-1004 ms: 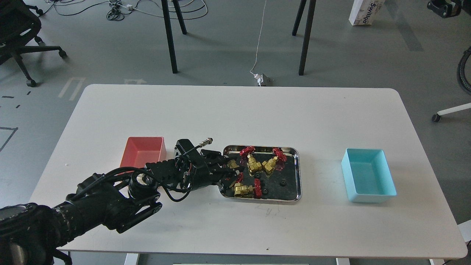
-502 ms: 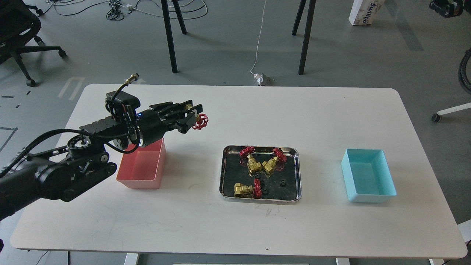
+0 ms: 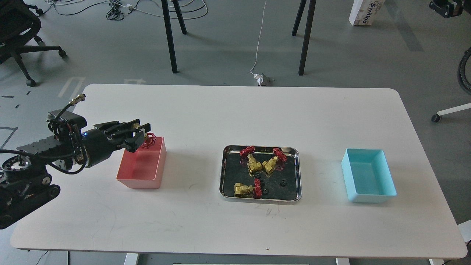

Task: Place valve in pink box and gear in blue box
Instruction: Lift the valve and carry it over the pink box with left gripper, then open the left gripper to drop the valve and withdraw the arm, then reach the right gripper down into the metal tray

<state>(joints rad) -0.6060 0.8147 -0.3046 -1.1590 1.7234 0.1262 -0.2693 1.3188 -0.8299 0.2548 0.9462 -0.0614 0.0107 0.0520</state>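
At frame left, the left claw (image 3: 141, 137) pinches the small brass, red-wheeled valve (image 3: 148, 140) directly above the salmon-pink plastic box's (image 3: 141, 180) upper rim.

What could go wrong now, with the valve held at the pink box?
1. The left tool holds the valve over the pink box's far rim; released here, it may fall outside.
2. The grip looks to be near the valve's end, so it might slip early.

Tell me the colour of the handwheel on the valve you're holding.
Red, on the valve in my left gripper over the pink box; head view.
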